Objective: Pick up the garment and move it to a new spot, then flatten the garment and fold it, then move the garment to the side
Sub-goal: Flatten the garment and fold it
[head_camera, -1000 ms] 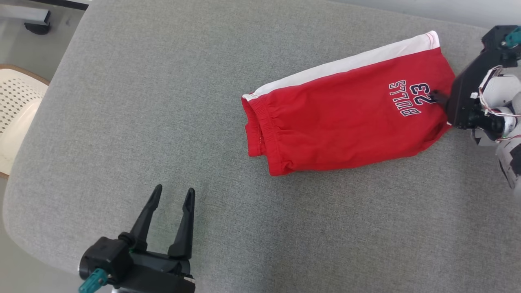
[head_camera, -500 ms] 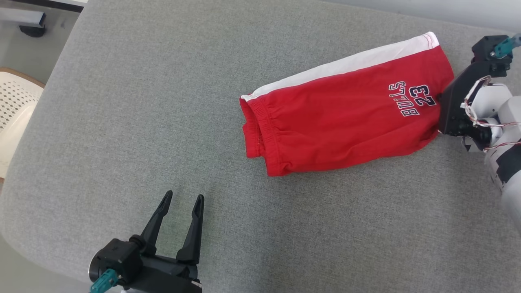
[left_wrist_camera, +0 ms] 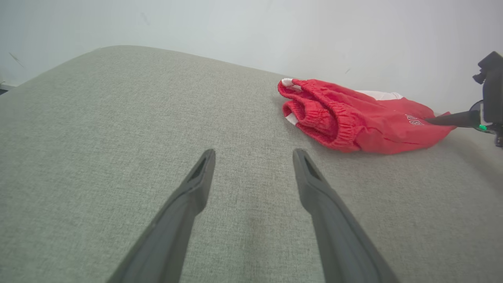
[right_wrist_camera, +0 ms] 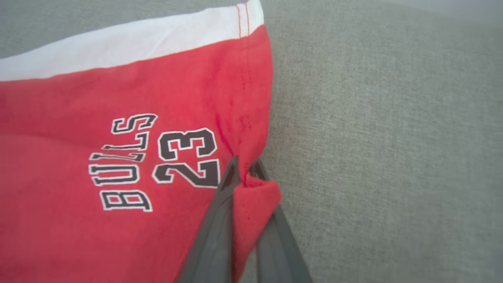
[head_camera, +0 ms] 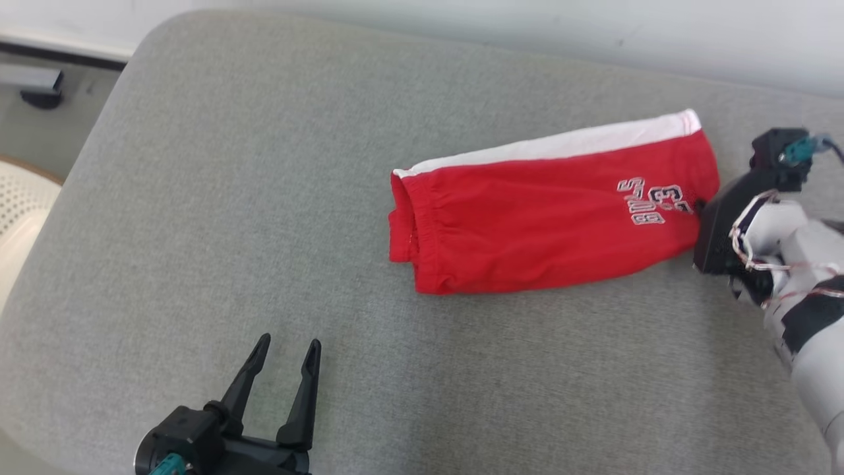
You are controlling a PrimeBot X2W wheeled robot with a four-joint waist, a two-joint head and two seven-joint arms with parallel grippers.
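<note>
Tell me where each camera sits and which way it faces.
Head view: on the head, facing forward and down at the grey cushion; open left gripper lower left, right gripper at the hem of the red shorts.
Left wrist view: low over the cushion, along its spread fingers toward the shorts' waistband.
Right wrist view: close over that hem, fingers shut on it.
Shared: head and left wrist views show the right gripper.

Red shorts [head_camera: 541, 211], white side stripe, BULLS 23 print, folded double, lying upper right of frame, waistband leftward
</note>
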